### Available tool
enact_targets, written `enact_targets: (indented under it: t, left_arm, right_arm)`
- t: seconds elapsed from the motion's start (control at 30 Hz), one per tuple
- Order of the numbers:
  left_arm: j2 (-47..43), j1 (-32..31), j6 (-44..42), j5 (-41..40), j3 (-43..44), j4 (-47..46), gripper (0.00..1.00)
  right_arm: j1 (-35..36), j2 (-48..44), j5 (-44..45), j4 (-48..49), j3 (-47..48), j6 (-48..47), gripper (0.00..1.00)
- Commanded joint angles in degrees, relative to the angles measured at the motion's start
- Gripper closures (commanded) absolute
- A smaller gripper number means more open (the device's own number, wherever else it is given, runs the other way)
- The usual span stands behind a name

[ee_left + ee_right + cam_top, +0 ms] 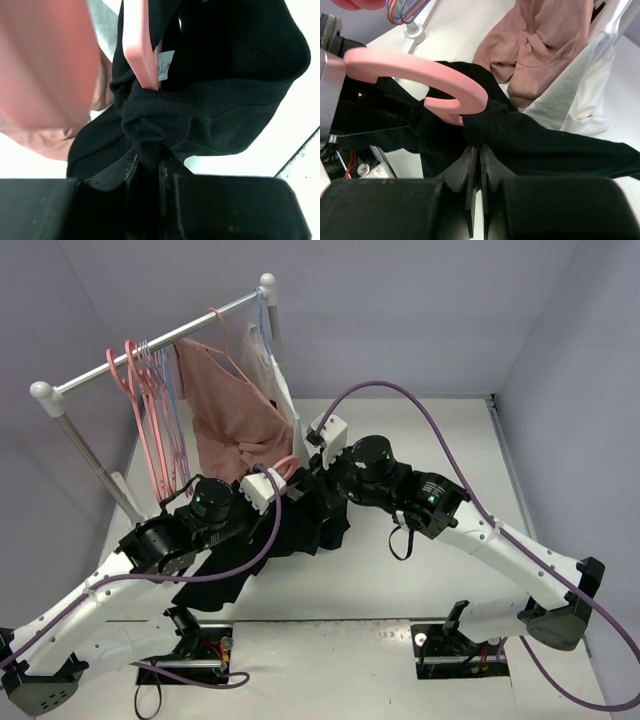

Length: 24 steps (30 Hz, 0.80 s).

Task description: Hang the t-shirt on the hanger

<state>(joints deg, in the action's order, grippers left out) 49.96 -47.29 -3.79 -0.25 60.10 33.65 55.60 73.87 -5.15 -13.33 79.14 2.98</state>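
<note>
**Fault risks: collar held, hanger loose**

Left gripper [148, 167]: the jaws stand narrow, clamped on a bunched fold of the t-shirt [220, 100] at the neck, just below the white label [166, 65]. The hanger [142, 45] passes into the fabric right above this pinch. Neither gripper holds the hanger.

1. Hanger drop-out. The hanger appears to rest only in the collar, though the wrist views do not confirm how deep it sits. Spreading the neck too far would probably free it.
2. Fabric slip. Both pinches take a small fold, so a sharp pull could strip it out.
3. Snagging. The pink garment [540, 45] and white garment [580, 90] hang close behind.

Right gripper [480, 150]: the jaws are closed tight on the collar edge beside the hanger's hook.

Pose: both arms reach forward and inward, their wrists nearly meeting over the table [420, 450].
</note>
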Motion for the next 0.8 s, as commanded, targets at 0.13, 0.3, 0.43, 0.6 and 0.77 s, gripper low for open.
enact_targets:
  t: [0.13, 0.3, 0.43, 0.6, 0.77]
  left_arm:
    - [-6.0, -0.2, -1.3, 4.0, -3.1, -13.9, 1.0]
    - [-9.8, -0.2, -2.6, 8.0, -5.7, -12.3, 1.0]
    - [-11.7, -0.2, -5.1, 10.4, -5.0, -8.7, 1.0]
    - [-11.5, -0.1, -7.6, 10.8, -2.5, -5.2, 1.0]
    - [-10.5, 0.0, -9.4, 11.7, 0.1, -2.7, 1.0]
  right_arm:
    - [-0.8, -2.9, 0.3, 5.9, -2.5, -5.3, 0.52]
    - [-9.6, -8.2, -10.7, 3.2, -3.7, -15.7, 0.24]
    - [-18.4, -10.4, -22.1, 1.2, -4.9, -23.5, 0.19]
    - [-20.3, -10.1, -33.7, -4.2, -6.1, -35.2, 0.18]
    - [-20.2, -2.4, -40.3, -13.1, -3.1, -43.4, 0.18]
